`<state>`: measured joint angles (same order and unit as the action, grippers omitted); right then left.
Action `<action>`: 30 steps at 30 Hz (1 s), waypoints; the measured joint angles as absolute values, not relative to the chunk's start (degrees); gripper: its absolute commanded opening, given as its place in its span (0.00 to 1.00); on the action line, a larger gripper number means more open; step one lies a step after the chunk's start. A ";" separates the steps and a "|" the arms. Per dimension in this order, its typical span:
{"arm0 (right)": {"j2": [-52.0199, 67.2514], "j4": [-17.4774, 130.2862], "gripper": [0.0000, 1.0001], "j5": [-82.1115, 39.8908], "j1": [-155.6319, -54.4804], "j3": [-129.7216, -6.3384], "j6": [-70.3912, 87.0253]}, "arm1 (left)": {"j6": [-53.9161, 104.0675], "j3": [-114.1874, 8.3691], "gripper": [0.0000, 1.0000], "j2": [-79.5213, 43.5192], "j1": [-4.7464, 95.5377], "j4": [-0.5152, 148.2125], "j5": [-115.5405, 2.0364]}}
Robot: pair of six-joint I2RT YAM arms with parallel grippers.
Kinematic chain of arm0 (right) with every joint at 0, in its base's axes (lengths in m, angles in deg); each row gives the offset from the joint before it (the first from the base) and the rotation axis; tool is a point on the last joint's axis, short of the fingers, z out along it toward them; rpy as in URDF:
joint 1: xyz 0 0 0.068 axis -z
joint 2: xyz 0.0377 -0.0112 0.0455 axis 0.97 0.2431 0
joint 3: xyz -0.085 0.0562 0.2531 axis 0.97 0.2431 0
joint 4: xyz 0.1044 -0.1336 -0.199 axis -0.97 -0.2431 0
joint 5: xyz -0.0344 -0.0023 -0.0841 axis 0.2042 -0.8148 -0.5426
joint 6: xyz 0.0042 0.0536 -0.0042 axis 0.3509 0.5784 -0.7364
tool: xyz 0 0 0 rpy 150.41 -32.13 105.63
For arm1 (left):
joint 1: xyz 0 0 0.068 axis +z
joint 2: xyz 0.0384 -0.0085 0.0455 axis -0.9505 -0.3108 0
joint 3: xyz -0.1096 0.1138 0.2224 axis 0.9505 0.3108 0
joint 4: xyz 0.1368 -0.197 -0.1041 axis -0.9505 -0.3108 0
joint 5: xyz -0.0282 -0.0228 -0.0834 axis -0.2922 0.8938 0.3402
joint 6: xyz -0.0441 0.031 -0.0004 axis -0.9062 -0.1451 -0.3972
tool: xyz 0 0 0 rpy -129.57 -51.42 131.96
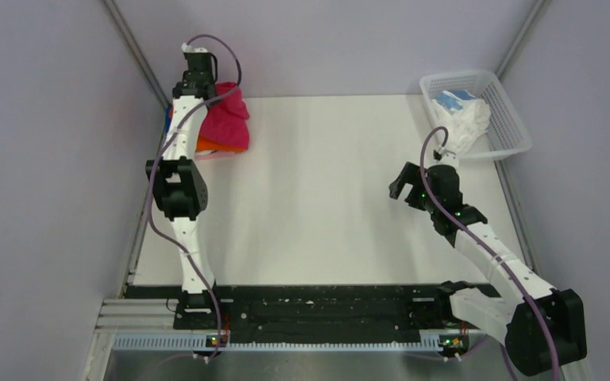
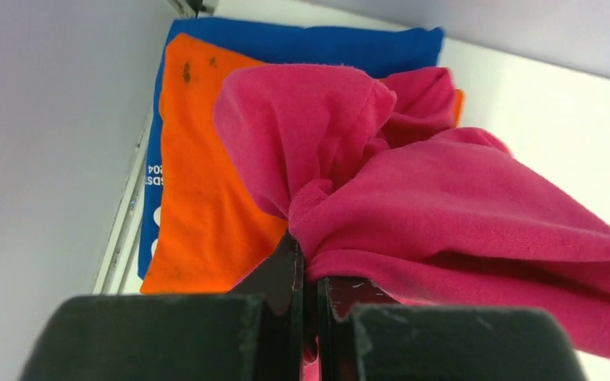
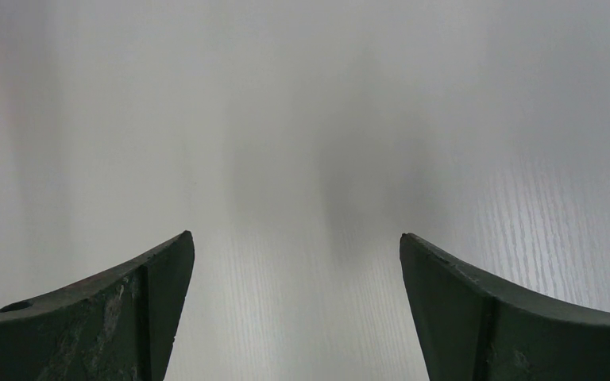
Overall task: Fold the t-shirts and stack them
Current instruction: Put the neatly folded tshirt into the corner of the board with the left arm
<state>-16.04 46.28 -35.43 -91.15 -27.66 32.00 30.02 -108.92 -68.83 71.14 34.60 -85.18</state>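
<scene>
The crimson-pink t-shirt (image 2: 445,206) hangs bunched from my left gripper (image 2: 310,254), which is shut on a fold of it. It hangs over the stack at the table's far left corner, where an orange t-shirt (image 2: 198,198) lies on a blue t-shirt (image 2: 310,44). From above, the crimson-pink t-shirt (image 1: 226,119) covers most of the orange t-shirt (image 1: 221,147), with my left gripper (image 1: 206,94) at its left edge. My right gripper (image 1: 405,186) hovers open over bare table at the middle right, and between its fingertips (image 3: 175,254) I see only the table. A white and light-blue t-shirt (image 1: 465,119) lies in the basket.
The white mesh basket (image 1: 508,135) stands at the far right corner. Grey walls close in the table (image 1: 326,198) on the left, back and right. A black rail (image 1: 318,313) with the arm bases runs along the near edge.
</scene>
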 measured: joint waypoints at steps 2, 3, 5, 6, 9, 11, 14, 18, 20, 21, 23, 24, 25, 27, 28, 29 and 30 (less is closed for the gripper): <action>-15.62 46.08 0.99 -35.80 -91.15 -27.66 32.00 | 29.30 -109.84 0.09 -70.97 73.11 33.81 -83.49; -15.45 46.04 0.99 -35.93 -91.15 -27.66 32.00 | 29.06 -110.52 0.16 -72.04 74.09 33.53 -82.82; -15.05 46.02 0.99 -36.32 -91.15 -27.66 32.00 | 28.27 -112.66 0.19 -74.47 76.23 32.83 -81.42; -14.81 46.02 0.99 -36.52 -91.15 -27.68 32.00 | 27.53 -113.90 0.21 -75.67 77.52 32.50 -80.48; -14.00 45.80 0.99 -37.07 -91.15 -27.71 32.00 | 24.69 -115.41 0.47 -77.83 81.04 31.89 -78.25; -13.46 45.51 0.99 -37.31 -91.15 -27.75 32.00 | 22.83 -115.67 0.82 -78.56 83.05 31.43 -77.33; -12.78 45.03 0.99 -37.72 -91.15 -27.77 32.00 | 19.46 -115.72 0.99 -78.95 85.48 30.84 -76.30; -12.39 44.81 0.99 -38.01 -91.15 -27.77 32.00 | 16.25 -115.96 0.99 -78.95 87.38 30.77 -74.75; -12.19 44.77 0.99 -38.14 -91.15 -27.79 32.00 | 14.92 -115.98 0.99 -78.86 87.62 30.75 -73.22; -12.15 44.73 0.99 -38.20 -91.15 -27.79 32.00 | 14.28 -115.98 0.99 -78.82 87.60 30.73 -72.08; -12.15 44.62 0.99 -38.23 -91.15 -27.82 32.00 | 13.54 -115.46 0.99 -78.14 87.29 30.93 -69.24; -12.12 44.51 0.99 -38.23 -91.15 -27.88 32.00 | 13.15 -114.69 0.99 -77.35 87.03 30.99 -68.19; -12.08 44.38 0.99 -38.25 -91.15 -28.03 32.00 | 12.78 -113.25 0.99 -76.09 86.68 31.28 -67.38; -11.93 44.53 0.99 -38.29 -91.15 -28.12 32.00 | 12.56 -110.52 0.99 -73.27 85.92 31.50 -66.71; -11.88 44.46 0.99 -38.31 -91.15 -28.12 32.00 | 12.54 -108.46 0.99 -71.32 85.28 32.35 -67.01; -11.82 44.44 0.99 -38.34 -91.15 -28.12 32.00 | 12.54 -106.25 0.99 -69.09 84.56 33.00 -67.54; -11.77 44.42 0.99 -38.34 -91.15 -28.12 32.00 | 12.58 -104.16 0.99 -66.86 83.69 33.31 -68.37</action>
